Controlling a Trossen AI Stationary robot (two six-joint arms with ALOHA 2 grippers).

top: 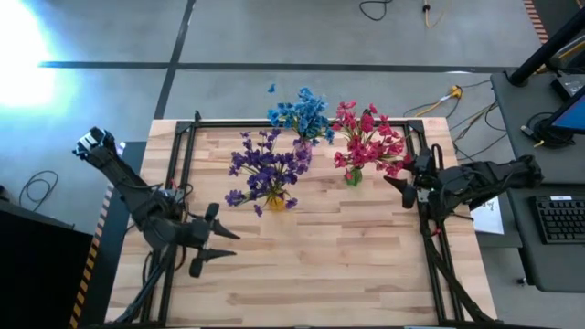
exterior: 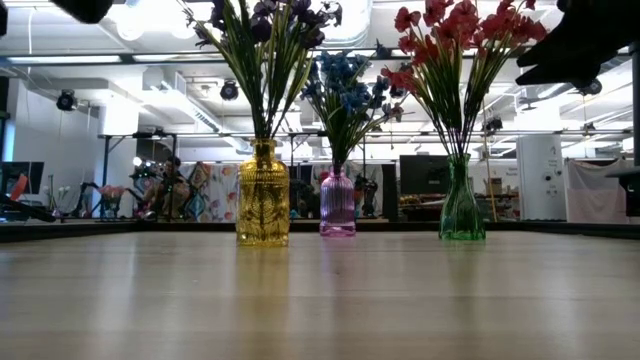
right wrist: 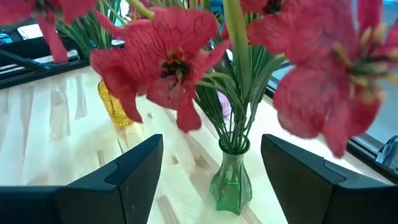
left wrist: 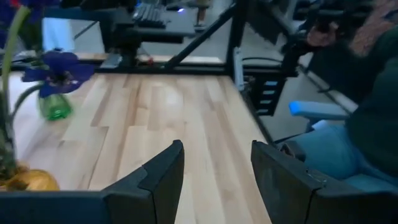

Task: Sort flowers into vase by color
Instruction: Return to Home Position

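Three vases stand in the far half of the table. A yellow vase (exterior: 263,195) holds the purple flowers (top: 267,169), a pink vase (exterior: 337,203) holds the blue flowers (top: 302,114), and a green vase (exterior: 461,200) holds the red-pink flowers (top: 367,142). All stems stand in the vase necks. My left gripper (top: 228,245) hovers open and empty over the table's left side, nearer than the yellow vase. My right gripper (top: 395,190) hovers open and empty just right of the red-pink blooms, pointing at them; the green vase (right wrist: 231,177) shows beyond its fingers.
Bare wood (top: 320,265) fills the near half of the table. Black frame rails (top: 183,164) run along the left and right edges. A desk with a keyboard (top: 559,219) stands to the right. A seated person (left wrist: 367,124) shows beyond the table's edge in the left wrist view.
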